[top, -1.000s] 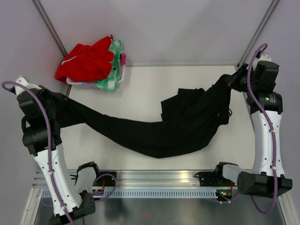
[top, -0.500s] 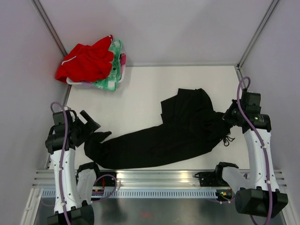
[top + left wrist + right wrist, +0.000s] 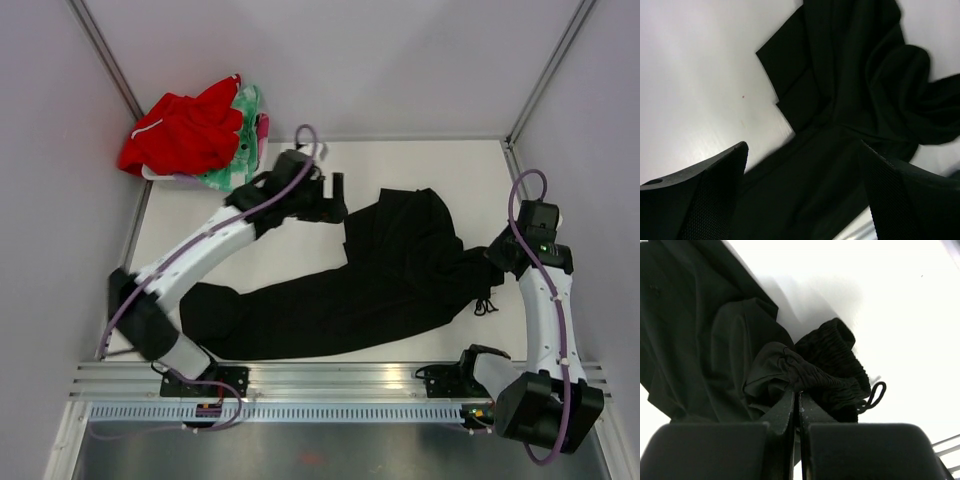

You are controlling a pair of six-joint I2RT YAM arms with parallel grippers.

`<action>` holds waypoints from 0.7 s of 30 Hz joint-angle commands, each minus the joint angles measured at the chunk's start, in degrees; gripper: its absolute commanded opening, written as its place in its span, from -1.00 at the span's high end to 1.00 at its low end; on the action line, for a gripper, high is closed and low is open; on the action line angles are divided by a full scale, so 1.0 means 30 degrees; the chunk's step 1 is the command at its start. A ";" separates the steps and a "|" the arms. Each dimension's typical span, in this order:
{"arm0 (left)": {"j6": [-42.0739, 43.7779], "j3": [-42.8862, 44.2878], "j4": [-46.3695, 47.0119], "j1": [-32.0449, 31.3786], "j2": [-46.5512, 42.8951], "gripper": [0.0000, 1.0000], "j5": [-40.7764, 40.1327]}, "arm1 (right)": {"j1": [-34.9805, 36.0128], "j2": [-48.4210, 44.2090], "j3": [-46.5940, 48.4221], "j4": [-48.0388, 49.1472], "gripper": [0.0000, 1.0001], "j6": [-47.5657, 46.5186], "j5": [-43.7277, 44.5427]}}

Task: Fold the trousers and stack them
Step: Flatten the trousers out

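The black trousers (image 3: 350, 290) lie stretched across the table, one leg running to the near left and the other bunched at the far middle (image 3: 400, 225). My left gripper (image 3: 337, 200) hovers open over the folded leg edge; in the left wrist view its gripper (image 3: 802, 150) spans black cloth (image 3: 850, 100) with nothing pinched. My right gripper (image 3: 497, 256) is shut on the gathered waistband (image 3: 830, 375), its gripper tips (image 3: 796, 396) pressed together on the fabric. The drawstring (image 3: 875, 392) dangles to the right.
A red garment (image 3: 180, 130) lies on a green-and-pink cloth (image 3: 243, 150) at the far left corner. Frame posts (image 3: 105, 55) stand at the back corners. A metal rail (image 3: 340, 375) runs along the near edge.
My left gripper let go of the leg end and opened, and its arm swung from the left to the middle. The trousers dropped flat. The right gripper kept its hold and moved down and nearer.
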 commanded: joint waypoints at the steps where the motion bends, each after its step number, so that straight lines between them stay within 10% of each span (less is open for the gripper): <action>1: 0.1020 0.1952 0.1874 -0.0650 0.5392 -0.89 -0.1595 | -0.0504 -0.0149 0.0373 0.1373 1.00 -0.0116 -0.0141; 8: 0.1313 1.3521 -0.5415 -0.0358 1.3984 -0.84 -0.1303 | -0.0505 0.0230 0.0200 0.2190 1.00 -0.0031 -0.0430; 21: 0.8488 1.3296 -0.1990 0.1605 1.6181 -0.72 0.3265 | -0.0505 0.0876 0.0638 0.3247 1.00 0.0058 -0.0433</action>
